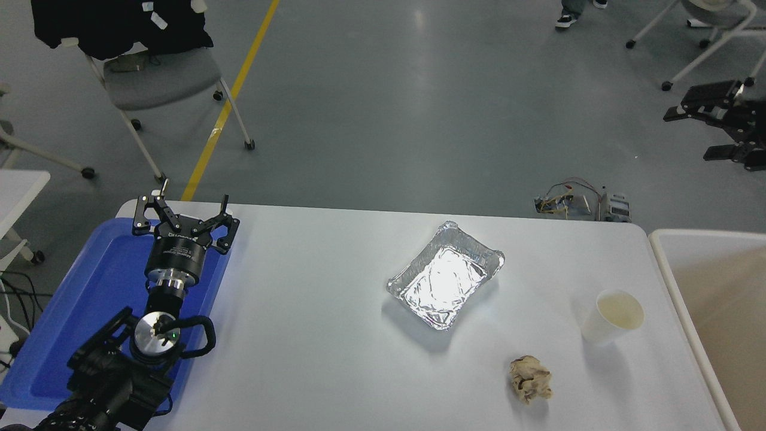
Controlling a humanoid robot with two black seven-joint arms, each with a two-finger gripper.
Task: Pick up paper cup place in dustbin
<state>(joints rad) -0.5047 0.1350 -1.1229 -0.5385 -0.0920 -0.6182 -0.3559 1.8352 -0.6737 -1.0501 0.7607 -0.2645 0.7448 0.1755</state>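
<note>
The right gripper (700, 123), jaws spread, should drop squarely around the upright paper cup (611, 316) near the dustbin (682, 239); the left gripper (184, 208) sits open.

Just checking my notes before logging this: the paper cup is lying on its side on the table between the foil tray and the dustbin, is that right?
Not quite: the head view shows the paper cup standing upright, open mouth up, not lying on its side. It does sit on the table between the foil tray and the dustbin.
</note>
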